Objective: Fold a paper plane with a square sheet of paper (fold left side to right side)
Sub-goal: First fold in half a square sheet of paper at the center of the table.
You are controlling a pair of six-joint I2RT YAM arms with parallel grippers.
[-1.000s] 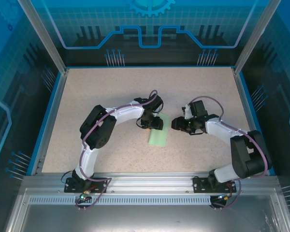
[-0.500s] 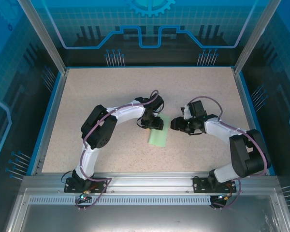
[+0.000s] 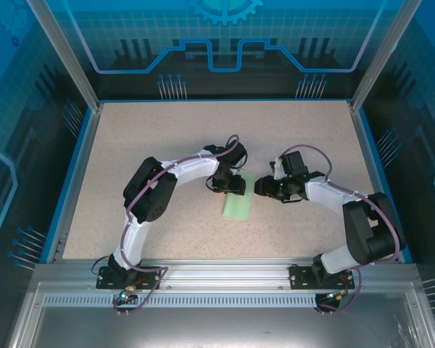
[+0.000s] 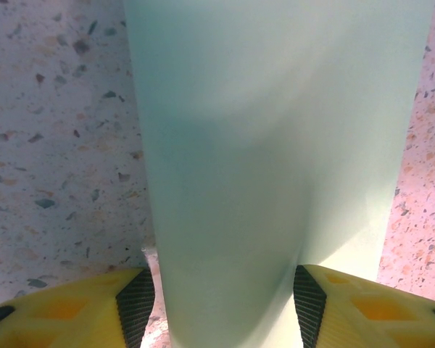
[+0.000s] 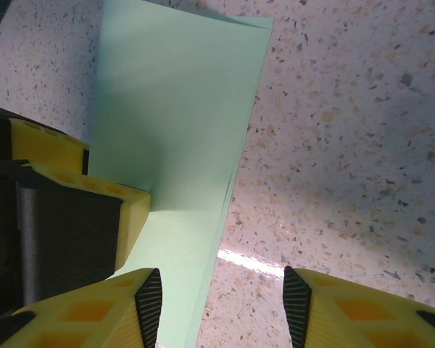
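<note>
The square sheet of paper point(image 3: 238, 206) lies mid-table as a narrow pale mint-green rectangle, folded lengthwise. My left gripper point(image 3: 232, 185) is over its far end, open. In the left wrist view the paper point(image 4: 275, 145) bulges up between the black pads point(image 4: 136, 304); a strip of table shows by the left pad, and the right pad is over the paper. My right gripper point(image 3: 262, 186) is just right of that end, open. It straddles the paper's point(image 5: 177, 109) layered right edge, one finger over paper, the other over bare table. A yellow finger of the left gripper point(image 5: 134, 210) rests on the sheet.
The speckled beige tabletop point(image 3: 167, 145) is bounded by blue rails and transparent walls. Both arms bend inward from their bases at the near edge and meet at the centre. Open tabletop lies to the far side, left and right.
My right gripper has edged slightly left toward the paper's far end. The left gripper and the paper have stayed in place.
</note>
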